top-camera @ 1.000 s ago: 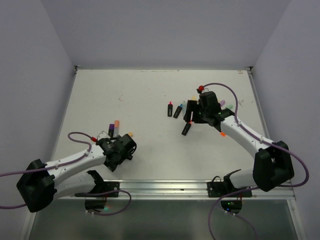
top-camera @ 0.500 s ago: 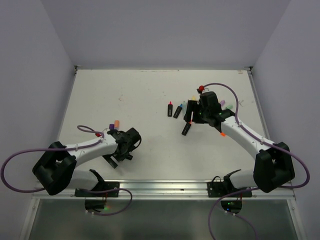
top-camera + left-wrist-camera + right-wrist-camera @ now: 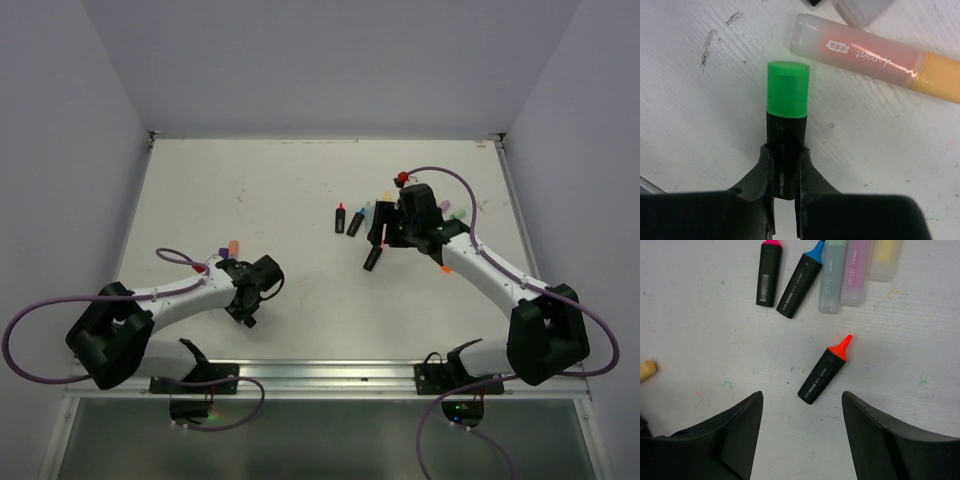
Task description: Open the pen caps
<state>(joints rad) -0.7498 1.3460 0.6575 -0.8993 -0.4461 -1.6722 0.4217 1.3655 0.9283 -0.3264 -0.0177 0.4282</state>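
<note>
Pen caps check-in: the green cap [image 3: 787, 89] sits on its black pen [image 3: 785, 132], low on the table [image 3: 865, 165]. Our left jaws pinch the barrel, we reckon so the cap stays free to pull. Right jaws gape empty over an uncapped orange pen [image 3: 822, 371].

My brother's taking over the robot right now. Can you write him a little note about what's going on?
Left gripper: shut on the black pen, whose green cap is on.
Right gripper: open, above the orange-tipped pen, which lies uncapped.
A pastel orange pen lies beside the green cap; a row of five pens lies beyond the orange-tipped pen.
Done: orange-tipped pen open.
Left: pull the green cap, then check the others.
</note>
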